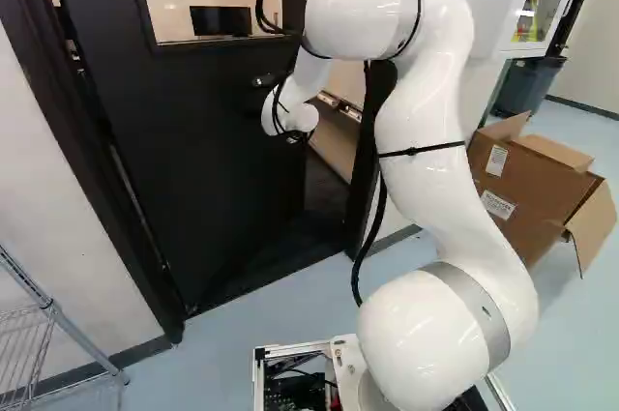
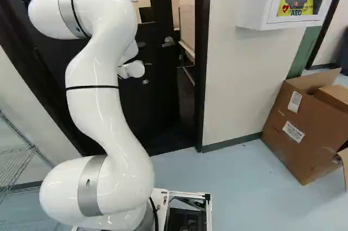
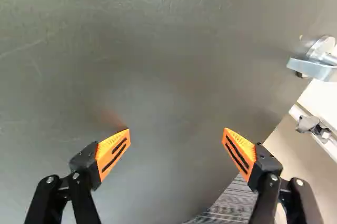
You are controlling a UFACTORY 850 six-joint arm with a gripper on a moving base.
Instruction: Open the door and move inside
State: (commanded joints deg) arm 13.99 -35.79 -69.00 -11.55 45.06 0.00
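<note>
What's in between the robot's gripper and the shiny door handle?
Only the bare face of the door shows between the open gripper and the metal handle. You see that in the wrist view.

A smooth, glossy robot arm (image 1: 430, 169) gleams; the lightly scratched door (image 3: 131, 50) looks dull, its lever handle (image 3: 311, 69) shiny metal, the box (image 2: 304, 128) matt cardboard.

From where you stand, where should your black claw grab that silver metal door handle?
Probably the flat bar of the silver metal lever handle, near the end closest to the orange-padded claw, coming straight at the flat dark door, a finger on each long edge: that end juts past the round base.
</note>
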